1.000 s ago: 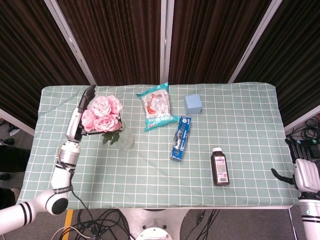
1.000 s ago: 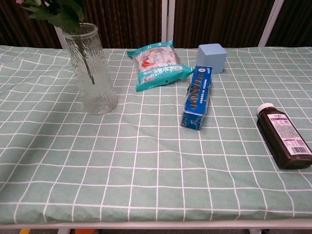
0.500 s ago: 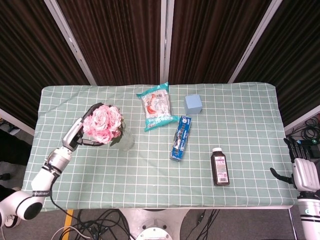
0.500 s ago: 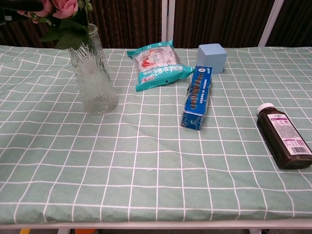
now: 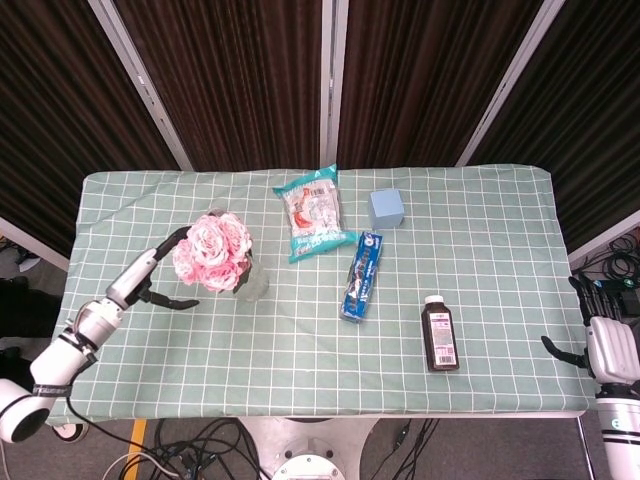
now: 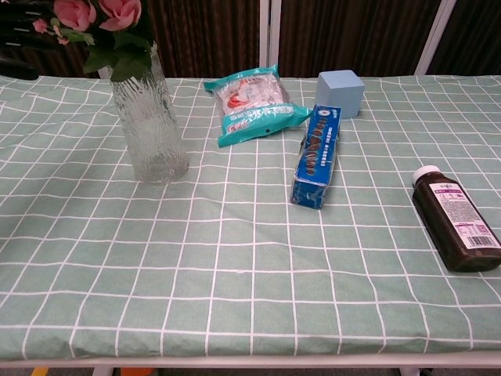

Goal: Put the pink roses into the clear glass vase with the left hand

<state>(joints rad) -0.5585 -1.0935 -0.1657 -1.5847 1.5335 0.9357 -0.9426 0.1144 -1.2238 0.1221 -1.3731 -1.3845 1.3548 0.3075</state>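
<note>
The pink roses (image 5: 213, 252) stand in the clear glass vase (image 5: 252, 284) at the table's left, blooms above the rim. In the chest view the roses (image 6: 100, 14) and their green leaves top the ribbed vase (image 6: 149, 117), which stands upright. My left hand (image 5: 150, 278) hovers just left of the bouquet with its fingers spread apart and nothing in them; one fingertip reaches near the blooms, and I cannot tell whether it touches them. My right hand (image 5: 608, 345) hangs off the table's right front corner, fingers apart, holding nothing.
A snack bag (image 5: 313, 212), a pale blue cube (image 5: 386, 208) and a blue box (image 5: 361, 275) lie mid-table. A dark brown bottle (image 5: 440, 334) lies on its side at the right. The green checked cloth (image 5: 300, 370) covers the table.
The left hand lowered the roses into the vase and is still right beside them. The right hand stayed still.
</note>
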